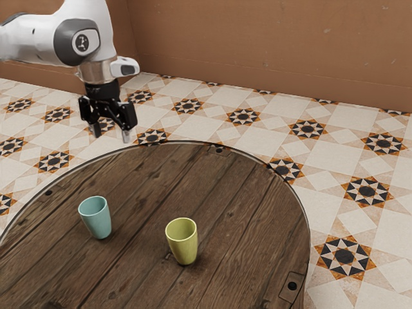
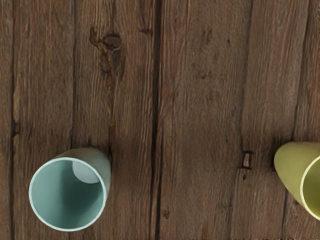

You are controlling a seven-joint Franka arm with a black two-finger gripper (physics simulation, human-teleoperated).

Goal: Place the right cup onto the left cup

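My gripper (image 1: 111,136) hangs high above the table's far edge, its two fingers apart with nothing between them. Below it on the tabletop stands a teal cup (image 1: 96,219), upright, its mouth facing up. A yellow-green cup (image 1: 183,243) also stands upright, separate from the teal one, toward the exterior view's right. In the wrist view the teal cup (image 2: 70,192) shows its hollow inside, and the yellow-green cup (image 2: 295,170) is partly cut off by the frame.
The round table (image 1: 145,187) of dark wooden planks has a thin metal rim. Around it lies a patterned tile floor (image 1: 335,167), with a brown wall (image 1: 270,45) behind.
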